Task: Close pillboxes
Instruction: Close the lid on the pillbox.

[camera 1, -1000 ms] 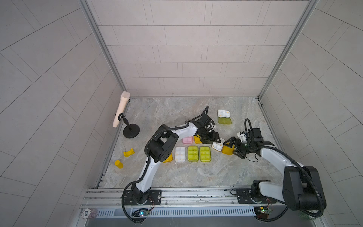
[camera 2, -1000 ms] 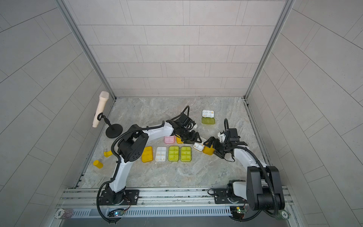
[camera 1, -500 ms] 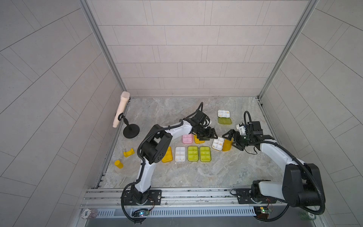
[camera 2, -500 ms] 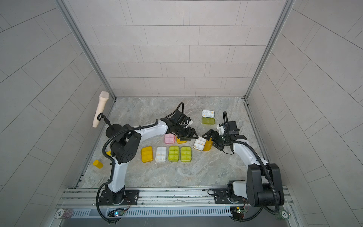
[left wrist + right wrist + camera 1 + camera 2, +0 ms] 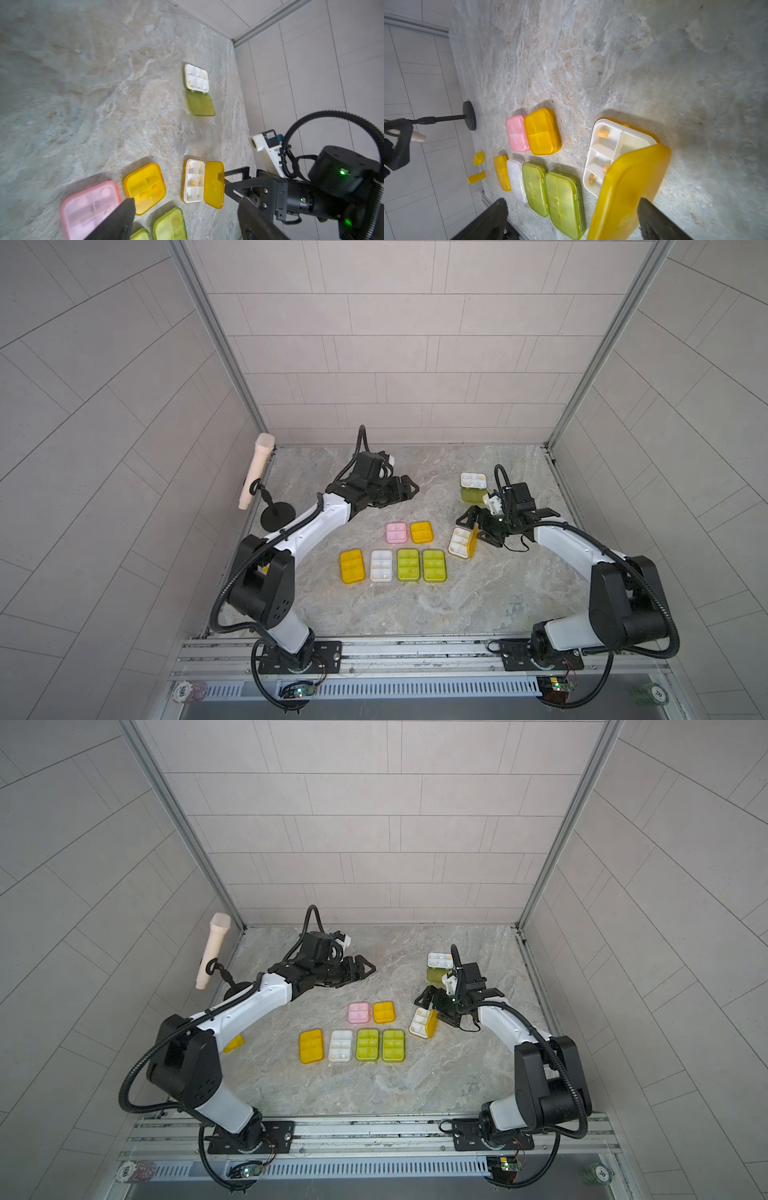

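Eight pillboxes lie on the grey marbled bench (image 5: 415, 610), and six of them are shut. Four shut ones form a row near the middle: a long orange box (image 5: 352, 566), a clear box (image 5: 381, 566), a yellow-green box (image 5: 408, 565) and a second yellow-green box (image 5: 434, 565). Just behind the row, a pink box (image 5: 395, 532) and a short orange box (image 5: 421, 531) sit close against each other.

Beside the row, on the right arm's side, an open orange-lidded box (image 5: 457, 541) lies at a slant. Its white tray faces up with a few pills in the compartments, and its lid (image 5: 629, 187) stands half-raised over the tray. Farther back, near the wall, an open green-lidded box (image 5: 473, 480) lies with its green lid (image 5: 200, 104) flat on the bench.

The right gripper (image 5: 473, 526) is low at the half-raised lid. Its jaws are spread wide with the lid between them, and one finger (image 5: 654, 220) overlaps the lid's outer face. Nothing is clamped. The left gripper (image 5: 411, 490) hovers over bare bench behind the pink box, its jaws apart and empty.

At the bench's far left edge, a microphone (image 5: 257, 475) leans on a black stand (image 5: 277, 518). Two small yellow blocks, one notched (image 5: 479, 158) and one plain (image 5: 476, 177), lie near that wall.
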{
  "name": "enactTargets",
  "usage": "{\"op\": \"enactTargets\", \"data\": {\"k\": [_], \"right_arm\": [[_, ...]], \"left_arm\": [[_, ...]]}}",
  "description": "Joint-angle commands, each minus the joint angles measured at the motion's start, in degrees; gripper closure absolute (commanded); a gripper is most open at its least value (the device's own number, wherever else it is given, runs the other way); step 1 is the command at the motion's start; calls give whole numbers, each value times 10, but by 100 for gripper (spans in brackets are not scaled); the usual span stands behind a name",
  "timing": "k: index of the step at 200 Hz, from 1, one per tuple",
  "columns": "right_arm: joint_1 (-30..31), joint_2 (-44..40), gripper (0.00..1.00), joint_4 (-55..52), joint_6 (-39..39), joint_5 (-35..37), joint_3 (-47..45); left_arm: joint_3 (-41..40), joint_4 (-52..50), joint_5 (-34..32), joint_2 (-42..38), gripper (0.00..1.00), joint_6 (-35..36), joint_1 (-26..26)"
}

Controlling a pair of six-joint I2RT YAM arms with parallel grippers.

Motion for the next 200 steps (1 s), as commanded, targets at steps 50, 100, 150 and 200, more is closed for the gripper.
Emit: {"op": "enactTargets", "data": {"k": [50, 100, 150, 200], "right_arm": [[5, 32, 2, -85, -33, 52, 50], [22, 66, 3, -155, -72, 166, 87], [59, 117, 5, -180, -88, 232, 110], [83, 156, 6, -186, -94, 266, 127]], "left_arm": [[-40, 56, -95, -38, 6, -43, 0], [-48, 70, -82, -27, 6, -70, 3], [-57, 91, -70, -15, 6, -93, 7], [-58, 92, -67, -12, 6, -94, 11]]}}
